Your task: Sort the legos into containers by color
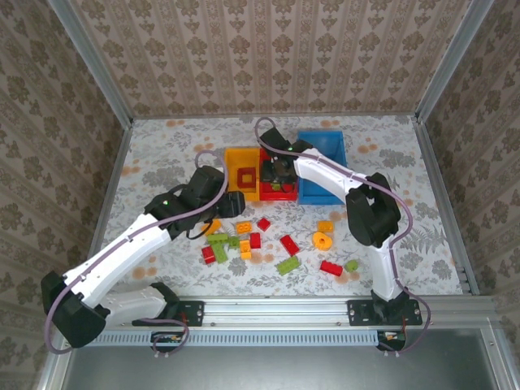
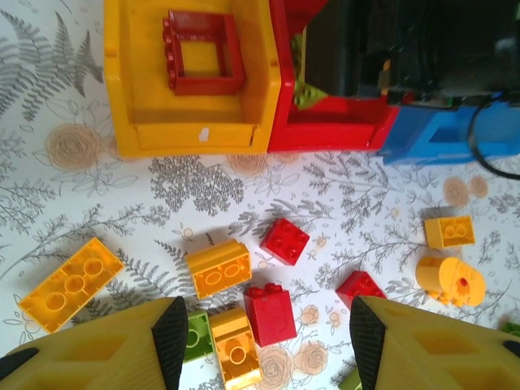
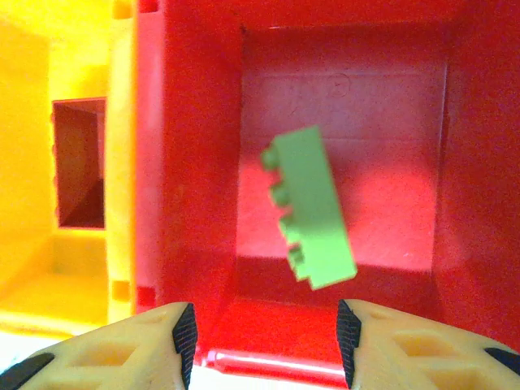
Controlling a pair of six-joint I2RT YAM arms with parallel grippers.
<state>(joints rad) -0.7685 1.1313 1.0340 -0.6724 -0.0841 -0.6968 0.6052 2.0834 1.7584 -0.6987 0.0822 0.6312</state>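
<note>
My right gripper [image 3: 264, 333] hangs open over the red bin [image 3: 187, 162]. A lime green brick [image 3: 313, 211] sits tilted inside that bin, apart from the fingers. Beside it, the yellow-orange bin [image 2: 122, 97] holds a red square frame [image 2: 203, 81]. My left gripper [image 2: 268, 341] is open above the loose legos, with a red brick [image 2: 270, 313] and a yellow-orange brick [image 2: 236, 349] lying between its fingers, untouched. From above, the left gripper [image 1: 236, 203] is just in front of the yellow-orange bin [image 1: 231, 154], and the right gripper [image 1: 276, 172] covers the red bin [image 1: 276, 195].
The blue bin [image 1: 321, 142] stands right of the red one. Loose bricks lie in front of the bins: a red one [image 1: 289, 244], a yellow-orange ring [image 1: 322, 240], a green one [image 1: 288, 265], and more near the table's front. Metal frame posts edge the table.
</note>
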